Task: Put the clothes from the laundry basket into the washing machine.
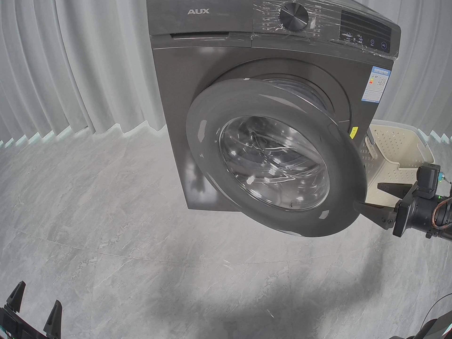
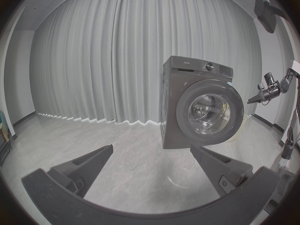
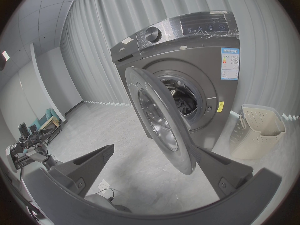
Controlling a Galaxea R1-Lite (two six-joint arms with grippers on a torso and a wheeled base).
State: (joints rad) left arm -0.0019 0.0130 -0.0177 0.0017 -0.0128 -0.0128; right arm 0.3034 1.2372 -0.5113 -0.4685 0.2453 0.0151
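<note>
A dark grey washing machine (image 1: 263,38) stands on the floor, its round door (image 1: 275,158) swung partly open. In the right wrist view dark clothes (image 3: 184,103) lie inside the drum behind the door (image 3: 156,116). A cream laundry basket (image 1: 400,154) stands to the right of the machine, and its visible inside looks empty. My right gripper (image 1: 368,195) is open at the door's right edge, its lower finger against the rim. My left gripper (image 1: 34,304) hangs low at the near left, open with nothing in it, far from the machine (image 2: 200,107).
Pale curtains (image 1: 80,52) run along the back wall behind the machine. Bare grey tiled floor (image 1: 117,222) stretches to the left of and in front of the machine. The basket (image 3: 259,132) sits close to the machine's right side.
</note>
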